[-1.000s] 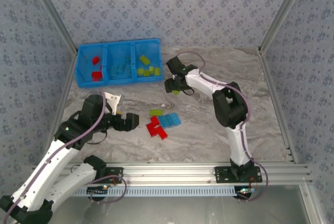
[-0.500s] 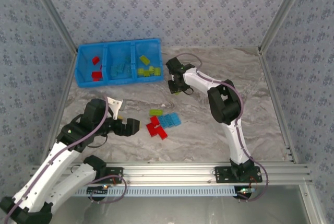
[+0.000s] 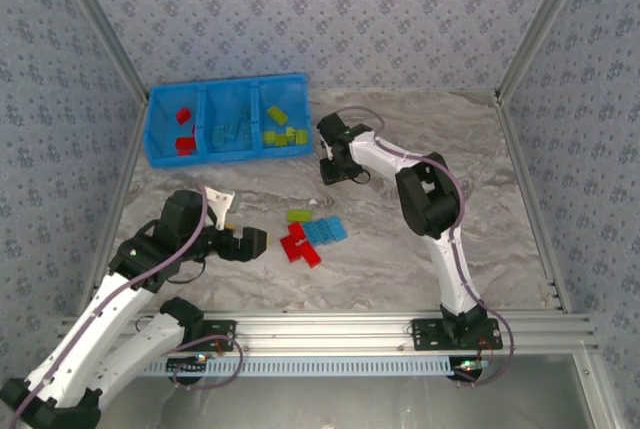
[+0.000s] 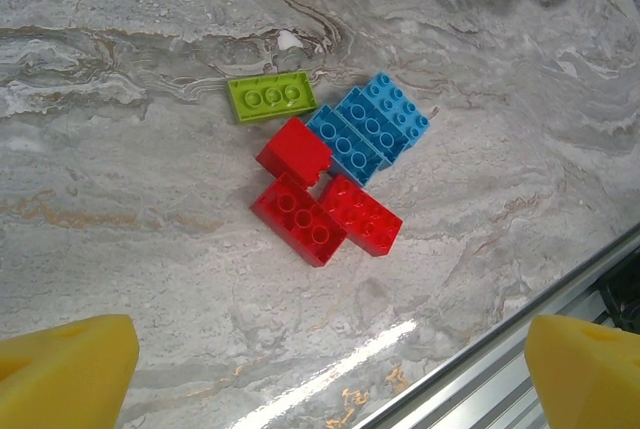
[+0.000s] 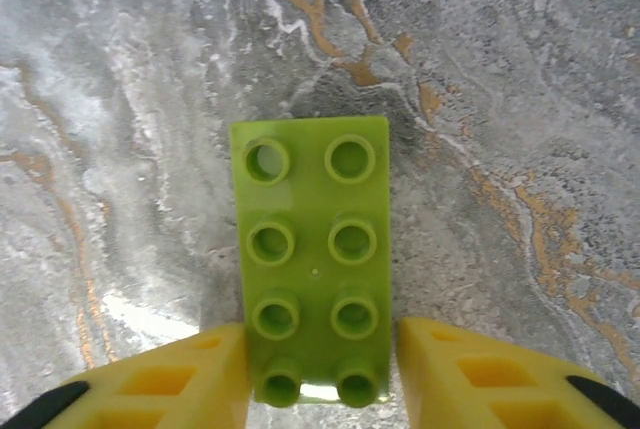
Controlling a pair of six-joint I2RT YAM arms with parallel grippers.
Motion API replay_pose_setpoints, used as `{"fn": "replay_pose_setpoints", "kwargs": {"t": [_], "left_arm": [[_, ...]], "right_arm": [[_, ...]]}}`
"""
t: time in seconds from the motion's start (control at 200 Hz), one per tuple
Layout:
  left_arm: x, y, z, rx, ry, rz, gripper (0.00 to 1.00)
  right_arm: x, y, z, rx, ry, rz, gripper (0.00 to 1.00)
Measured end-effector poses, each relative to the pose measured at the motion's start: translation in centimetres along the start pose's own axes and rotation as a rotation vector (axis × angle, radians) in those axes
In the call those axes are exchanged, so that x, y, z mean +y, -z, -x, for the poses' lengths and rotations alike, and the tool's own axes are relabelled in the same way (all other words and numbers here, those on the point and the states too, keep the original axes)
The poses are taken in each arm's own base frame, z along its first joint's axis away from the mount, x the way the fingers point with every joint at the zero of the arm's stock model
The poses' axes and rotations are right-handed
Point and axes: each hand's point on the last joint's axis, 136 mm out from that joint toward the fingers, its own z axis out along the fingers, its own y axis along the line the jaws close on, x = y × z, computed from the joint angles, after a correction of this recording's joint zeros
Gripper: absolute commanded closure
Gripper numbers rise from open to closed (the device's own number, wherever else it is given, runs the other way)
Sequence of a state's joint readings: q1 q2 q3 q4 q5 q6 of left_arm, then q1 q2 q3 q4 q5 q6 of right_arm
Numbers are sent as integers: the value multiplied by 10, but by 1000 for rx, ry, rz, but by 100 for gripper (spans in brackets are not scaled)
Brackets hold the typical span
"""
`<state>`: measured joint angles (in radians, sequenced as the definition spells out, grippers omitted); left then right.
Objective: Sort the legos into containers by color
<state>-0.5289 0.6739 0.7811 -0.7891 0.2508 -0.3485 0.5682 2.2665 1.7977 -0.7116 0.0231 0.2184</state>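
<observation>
- Closing on one lime green lego at its near end, the right gripper has its jaws drawn in narrow, one yellow finger at each long side of the brick.
- The lego is a two-by-four studded piece, seen stud side up in the right wrist view. Its far end projects past the fingertips over the marbled grey table. Whether it rests on the surface or is lifted clear cannot be told.
- Markings: the stud tops are too blurred for any lettering to be read.
- In the top view the right gripper sits low over the table, just beside the right end of the blue bin tray and slightly nearer the arm bases.
- The left gripper stands fully spread and holds nothing; its yellow fingertips appear at the two lower corners of the left wrist view.
- In the top view the left gripper is just left of the loose pile, apart from it.
- Loose pile, mid table: one lime green piece, light blue pieces touching one another, and three red pieces bunched against them.
- Bin tray, far left of the table: red legos in the left compartment, light blue legos in the middle, lime green legos in the right.
- An aluminium rail borders the near edge of the table.
</observation>
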Motion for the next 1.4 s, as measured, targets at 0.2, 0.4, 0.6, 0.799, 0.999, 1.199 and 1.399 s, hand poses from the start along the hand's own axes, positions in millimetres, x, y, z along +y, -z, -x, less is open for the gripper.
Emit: {"fn": "replay_pose_setpoints", "kwargs": {"t": [0.2,0.4,0.6,0.799,0.999,1.199,1.399], "left_arm": [[-1,0,-1,-2,2,-9,1],[-4,1,-4,-33,-4,-49,1],[-2,-1,-8,-34,-2,-52,1],[-2,-1,-6,-40,0,-52,1],[-2,-1,-6,-40,0,-51,1],[-1,-1,-6,-42,0,-48,1],[-1,-1,-6,-42,0,-47,1]], "right_arm": [[1,7,-3,-44,37,-92,69],[13,62,-20,-147,49,-103,71],[52,172,20,-474,19,1,71],[96,190,82,-627,7,39,71],[105,119,154,-638,-10,-31,70],[89,65,180,-600,3,-61,44],[97,82,182,-608,76,-35,43]]}}
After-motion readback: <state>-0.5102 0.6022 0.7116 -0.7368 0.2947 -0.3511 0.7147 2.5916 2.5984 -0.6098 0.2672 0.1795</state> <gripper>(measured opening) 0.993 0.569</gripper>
